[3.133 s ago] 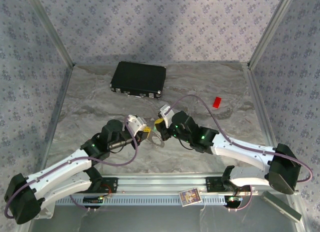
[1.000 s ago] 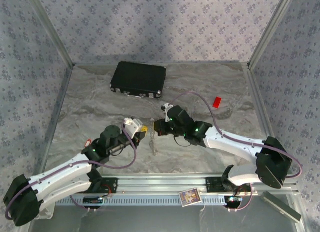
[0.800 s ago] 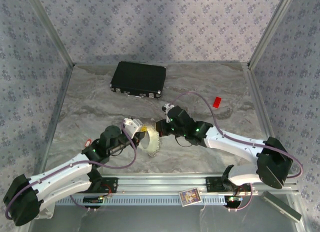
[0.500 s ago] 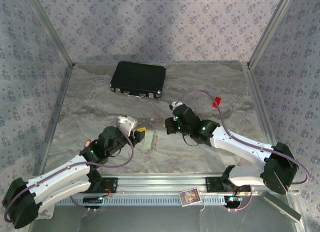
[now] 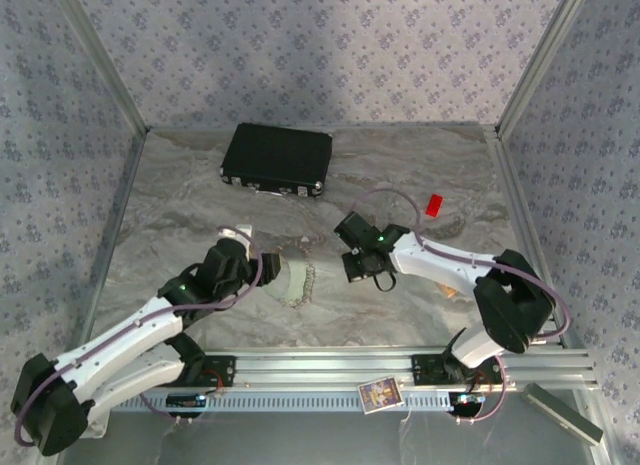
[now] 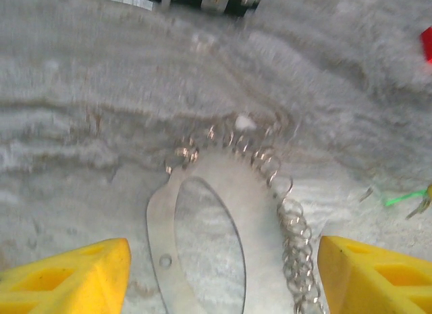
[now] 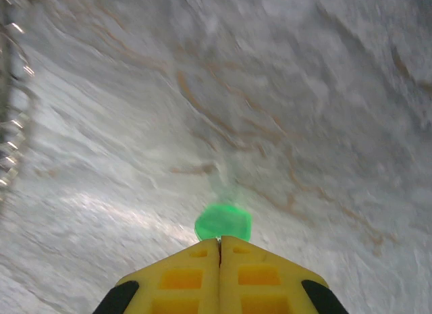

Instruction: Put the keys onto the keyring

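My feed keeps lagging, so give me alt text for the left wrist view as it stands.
The keyring, a flat oval metal loop edged with small wire rings, lies on the marbled table between the yellow fingertips of the open left pincer. A small green-tagged key sits at the right edge; the view is slightly blurred.

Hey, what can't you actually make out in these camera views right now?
- Right wrist view: blur; can't tell whether the shut right hand pinches the green tag or merely points at it.
- Left wrist view: the keyring's near end is cut off by the bottom edge, under the open left hand.
- Top view: the green tag is too small to find.
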You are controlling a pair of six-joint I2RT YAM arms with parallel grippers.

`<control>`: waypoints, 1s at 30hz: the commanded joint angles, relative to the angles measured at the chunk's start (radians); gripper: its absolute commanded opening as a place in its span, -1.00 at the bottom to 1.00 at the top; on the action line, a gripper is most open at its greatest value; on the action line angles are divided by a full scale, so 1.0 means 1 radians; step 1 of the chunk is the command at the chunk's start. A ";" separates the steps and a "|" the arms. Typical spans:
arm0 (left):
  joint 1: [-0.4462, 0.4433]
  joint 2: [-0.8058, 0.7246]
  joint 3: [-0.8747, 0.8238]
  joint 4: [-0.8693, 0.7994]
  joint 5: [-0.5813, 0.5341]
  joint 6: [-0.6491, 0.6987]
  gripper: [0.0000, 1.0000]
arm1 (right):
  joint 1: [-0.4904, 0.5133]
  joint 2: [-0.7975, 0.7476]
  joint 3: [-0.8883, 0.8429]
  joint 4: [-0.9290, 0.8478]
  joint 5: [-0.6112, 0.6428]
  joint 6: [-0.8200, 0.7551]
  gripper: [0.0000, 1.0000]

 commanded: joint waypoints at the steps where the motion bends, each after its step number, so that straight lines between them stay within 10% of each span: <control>1: 0.007 0.064 0.075 -0.148 0.056 -0.103 0.46 | -0.005 0.086 0.028 -0.052 -0.027 -0.031 -1.00; 16: -0.130 0.199 0.090 -0.276 0.161 -0.319 0.16 | -0.049 0.071 0.023 0.087 -0.067 -0.061 -0.09; 30: -0.243 0.426 0.117 -0.229 0.131 -0.383 -0.12 | -0.076 -0.045 -0.057 0.169 -0.060 -0.032 -0.06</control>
